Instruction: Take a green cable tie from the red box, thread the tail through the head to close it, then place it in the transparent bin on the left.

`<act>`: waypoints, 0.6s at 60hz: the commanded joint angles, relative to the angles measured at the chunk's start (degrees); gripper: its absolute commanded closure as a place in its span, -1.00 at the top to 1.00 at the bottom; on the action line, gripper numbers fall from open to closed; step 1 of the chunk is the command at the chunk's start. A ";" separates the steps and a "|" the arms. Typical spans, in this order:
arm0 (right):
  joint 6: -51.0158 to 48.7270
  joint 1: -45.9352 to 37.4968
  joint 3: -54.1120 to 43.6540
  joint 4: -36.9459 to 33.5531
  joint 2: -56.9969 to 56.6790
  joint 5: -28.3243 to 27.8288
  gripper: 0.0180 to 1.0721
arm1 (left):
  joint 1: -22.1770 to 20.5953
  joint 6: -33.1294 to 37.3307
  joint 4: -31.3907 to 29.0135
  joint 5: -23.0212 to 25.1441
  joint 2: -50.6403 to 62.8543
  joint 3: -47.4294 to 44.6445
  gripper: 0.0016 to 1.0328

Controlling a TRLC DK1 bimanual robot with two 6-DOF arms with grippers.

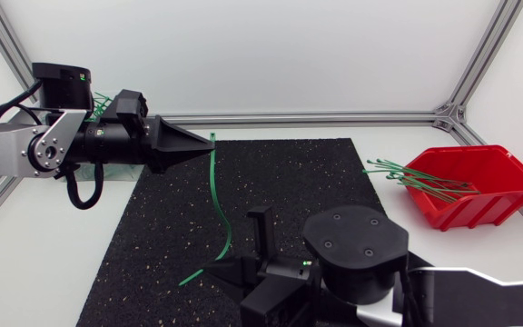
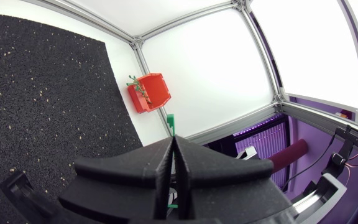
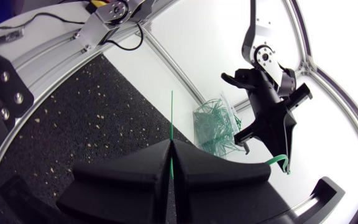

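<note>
The left gripper [image 1: 209,141] and right gripper [image 1: 220,270] each clamp the green tie [image 1: 214,182] above the mat [image 1: 316,182]; only the right wrist view lacks the bin.

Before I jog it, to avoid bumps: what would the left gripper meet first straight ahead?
Nothing near. The left gripper, shut on the tie, points over the mat toward the red box; the way looks free until there, and it may pass above the box.

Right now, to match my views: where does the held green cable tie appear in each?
Head view: cable tie arcs from left claw to right claw.
Left wrist view: its end pokes from the claw.
Right wrist view: rises ahead of the claw.
Shared landmark: black mat.
</note>
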 commanded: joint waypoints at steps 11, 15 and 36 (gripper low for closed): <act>15.35 1.04 0.28 -1.55 -4.11 1.56 -0.89 | -1.95 -0.81 0.80 -1.76 -2.73 -2.92 -0.93; 17.99 0.95 0.55 -2.96 -4.73 1.47 -0.89 | -2.30 -0.81 1.50 -2.28 -3.69 -3.71 -0.93; 34.77 -0.01 9.86 -25.72 -10.09 -6.79 -0.89 | -4.94 -0.98 7.13 -5.71 -9.76 -9.16 -0.93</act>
